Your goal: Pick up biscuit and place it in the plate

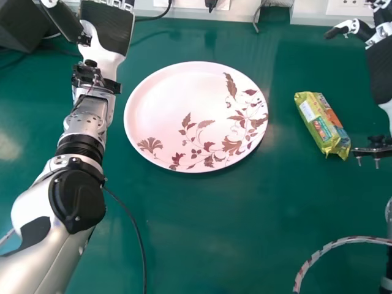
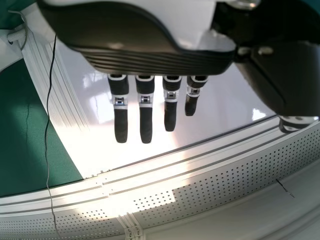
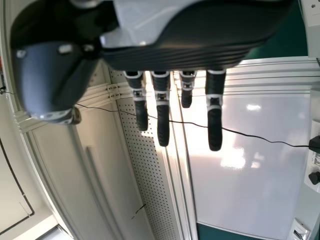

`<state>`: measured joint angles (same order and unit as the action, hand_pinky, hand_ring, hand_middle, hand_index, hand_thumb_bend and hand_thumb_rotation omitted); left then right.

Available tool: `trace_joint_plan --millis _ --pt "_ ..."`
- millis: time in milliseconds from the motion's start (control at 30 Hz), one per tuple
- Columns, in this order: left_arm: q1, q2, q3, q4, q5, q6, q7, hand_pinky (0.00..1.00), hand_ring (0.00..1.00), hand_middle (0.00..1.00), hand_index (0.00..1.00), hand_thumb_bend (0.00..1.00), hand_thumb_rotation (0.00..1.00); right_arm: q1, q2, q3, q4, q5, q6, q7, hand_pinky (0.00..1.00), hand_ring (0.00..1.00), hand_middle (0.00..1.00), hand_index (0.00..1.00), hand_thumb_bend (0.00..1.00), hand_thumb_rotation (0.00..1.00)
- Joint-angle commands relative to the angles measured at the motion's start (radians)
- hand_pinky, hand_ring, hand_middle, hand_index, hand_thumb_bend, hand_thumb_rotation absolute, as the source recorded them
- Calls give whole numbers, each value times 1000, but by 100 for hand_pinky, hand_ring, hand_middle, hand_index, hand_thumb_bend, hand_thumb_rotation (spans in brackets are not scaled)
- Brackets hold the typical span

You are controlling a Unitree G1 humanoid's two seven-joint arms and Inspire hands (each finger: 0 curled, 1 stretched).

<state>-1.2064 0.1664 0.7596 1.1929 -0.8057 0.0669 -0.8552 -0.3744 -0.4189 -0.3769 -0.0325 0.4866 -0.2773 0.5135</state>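
Above the green desk (image 1: 202,233), holding the left hand (image 1: 109,27) and right hand (image 1: 381,67) open.
Pointing straight fingers slightly apart on both; seeing the biscuit packet (image 1: 321,122) lying on the desk between the plate (image 1: 171,104) and right arm.

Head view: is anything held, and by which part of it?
Nothing: left hand and right hand are open and empty; the biscuit packet lies on the table.
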Motion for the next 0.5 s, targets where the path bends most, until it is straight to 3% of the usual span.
trace_joint_plan --millis 0,133,467 --pt "-23 11 -2 8 -2 0 -4 69 78 90 100 86 50 -3 -6 1 -7 -14 -4 -9 44 63 74 86 68 31" --pt "-23 11 -6 8 5 -13 -2 68 77 89 98 87 51 0 -9 4 -15 -72 -8 -47 45 64 74 85 66 34" --pt "-26 18 -4 13 2 3 4 67 78 89 96 86 47 6 -2 18 -42 -150 1 -120 45 65 74 84 68 30"
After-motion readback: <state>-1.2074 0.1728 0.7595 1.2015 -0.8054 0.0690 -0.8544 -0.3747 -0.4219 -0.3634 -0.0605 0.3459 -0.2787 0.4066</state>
